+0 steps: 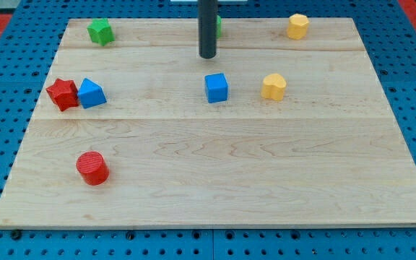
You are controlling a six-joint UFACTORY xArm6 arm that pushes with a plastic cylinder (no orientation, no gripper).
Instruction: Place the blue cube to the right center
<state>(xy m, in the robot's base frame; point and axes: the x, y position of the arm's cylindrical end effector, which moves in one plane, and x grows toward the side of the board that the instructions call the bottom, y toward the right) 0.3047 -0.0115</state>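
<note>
Just above the blue cube (pixel 217 87) (apart) hangs my tip (pixel 207 55).

Dark rod upright, my tip (pixel 207 55) on the board

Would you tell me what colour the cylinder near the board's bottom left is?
Red. The cylinder shows clearly in the camera view, the only one.

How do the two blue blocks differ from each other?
Shape: the blue cube is box-like; the blue triangle block is wedge-like.
Place: the cube sits near the board's middle, just below my tip; the triangle block is at the view's left.
Neighbours: the cube stands alone; the triangle block sits against a red star.
Both are blue.
</note>
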